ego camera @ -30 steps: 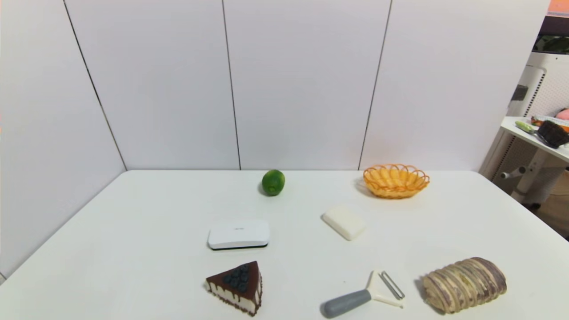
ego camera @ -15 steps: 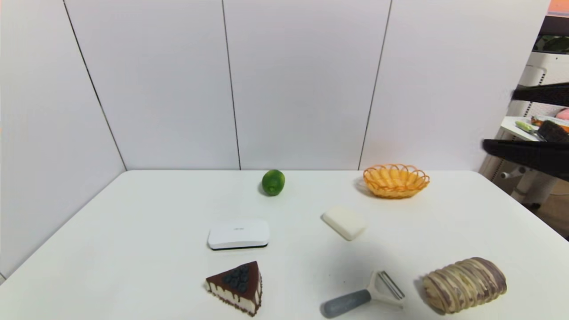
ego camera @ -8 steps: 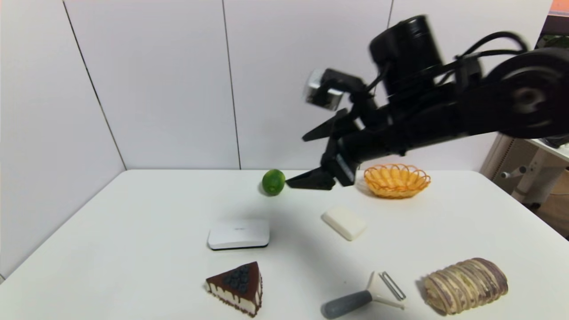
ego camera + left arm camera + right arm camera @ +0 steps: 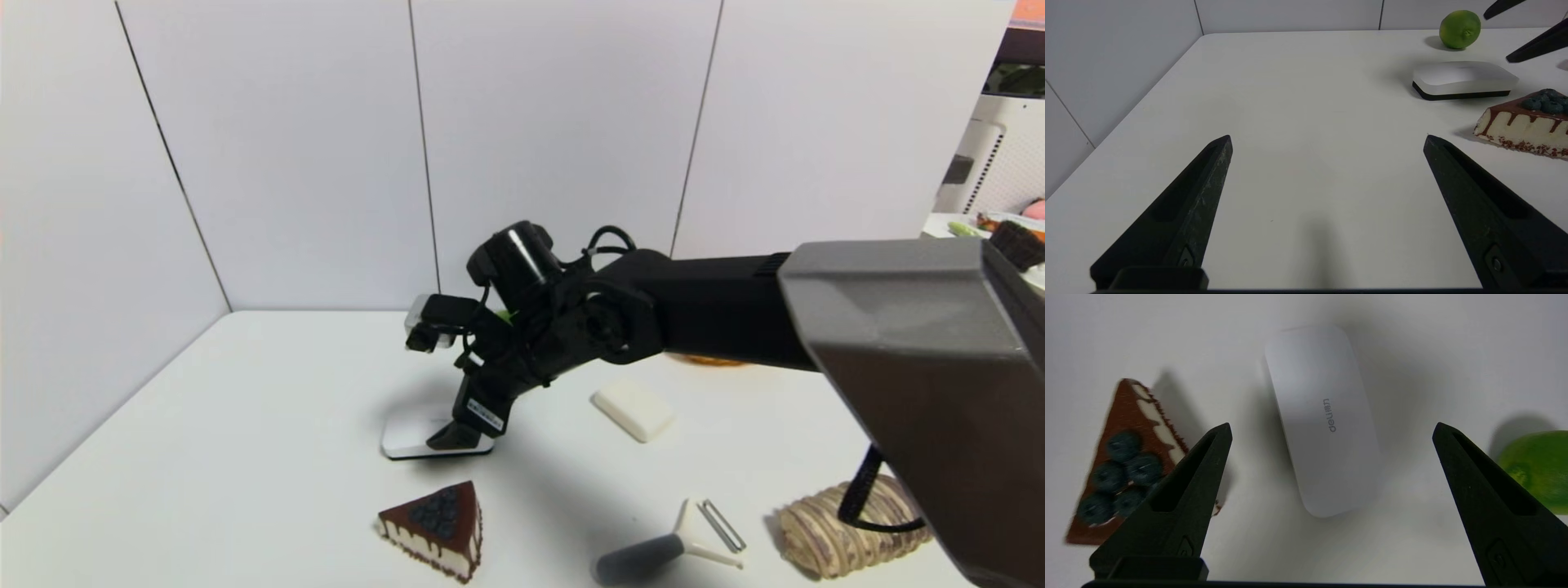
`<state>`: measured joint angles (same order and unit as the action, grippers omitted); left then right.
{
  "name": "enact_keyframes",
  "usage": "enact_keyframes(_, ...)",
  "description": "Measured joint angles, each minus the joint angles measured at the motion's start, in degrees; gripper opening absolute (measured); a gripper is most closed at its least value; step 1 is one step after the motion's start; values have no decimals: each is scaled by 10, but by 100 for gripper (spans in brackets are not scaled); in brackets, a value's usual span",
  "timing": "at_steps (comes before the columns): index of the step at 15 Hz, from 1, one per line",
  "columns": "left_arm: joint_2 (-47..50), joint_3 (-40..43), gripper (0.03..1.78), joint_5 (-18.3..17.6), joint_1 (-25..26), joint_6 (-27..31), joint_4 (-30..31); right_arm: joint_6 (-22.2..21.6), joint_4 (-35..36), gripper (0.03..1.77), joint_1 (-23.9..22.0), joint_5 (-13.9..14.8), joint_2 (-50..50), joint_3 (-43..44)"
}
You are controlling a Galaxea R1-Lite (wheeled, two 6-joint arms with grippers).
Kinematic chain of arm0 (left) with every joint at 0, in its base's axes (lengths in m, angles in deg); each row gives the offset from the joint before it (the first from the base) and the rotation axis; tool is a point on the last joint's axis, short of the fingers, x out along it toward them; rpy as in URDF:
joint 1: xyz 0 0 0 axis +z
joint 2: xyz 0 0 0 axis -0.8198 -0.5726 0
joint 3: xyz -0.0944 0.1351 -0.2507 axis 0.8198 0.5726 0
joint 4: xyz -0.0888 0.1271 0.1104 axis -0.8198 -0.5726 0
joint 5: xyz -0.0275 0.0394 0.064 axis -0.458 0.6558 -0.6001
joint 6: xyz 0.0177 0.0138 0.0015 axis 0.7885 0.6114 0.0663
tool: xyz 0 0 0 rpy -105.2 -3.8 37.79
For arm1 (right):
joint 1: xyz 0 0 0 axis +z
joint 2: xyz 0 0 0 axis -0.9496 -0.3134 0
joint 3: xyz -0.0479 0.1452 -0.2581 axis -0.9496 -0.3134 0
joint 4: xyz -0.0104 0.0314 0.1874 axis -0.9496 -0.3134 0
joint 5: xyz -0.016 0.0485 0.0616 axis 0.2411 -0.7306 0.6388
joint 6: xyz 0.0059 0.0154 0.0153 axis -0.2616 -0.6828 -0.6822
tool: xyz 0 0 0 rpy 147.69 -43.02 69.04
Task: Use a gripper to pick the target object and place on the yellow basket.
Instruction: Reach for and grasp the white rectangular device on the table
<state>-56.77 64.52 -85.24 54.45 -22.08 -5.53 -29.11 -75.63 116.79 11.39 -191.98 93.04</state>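
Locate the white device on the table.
In the head view the white device lies left of centre, directly under the open right gripper, between the cake slice and the lime.

One white device (image 4: 404, 437) — one cake slice (image 4: 433, 527), lime (image 4: 1459, 23), soap bar (image 4: 633, 410), peeler (image 4: 669, 543), bread loaf (image 4: 824, 535).

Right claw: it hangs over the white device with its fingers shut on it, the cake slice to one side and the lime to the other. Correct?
Not quite. The right claw is open, not shut on the white device: the right wrist view shows both fingers spread wide and clear of it. The rest holds: the cake slice lies to one side, the lime to the other.
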Motion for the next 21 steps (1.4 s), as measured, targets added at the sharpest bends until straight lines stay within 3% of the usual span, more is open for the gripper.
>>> enact_keyframes(11,0,0,169,0,0,0,0,-1,4,169,5,1,-67,10)
enact_keyframes(19,0,0,169,0,0,0,0,-45,10,169,3,1,-68,13)
enact_keyframes(21,0,0,169,0,0,0,0,-46,11,137,2,1,-69,15)
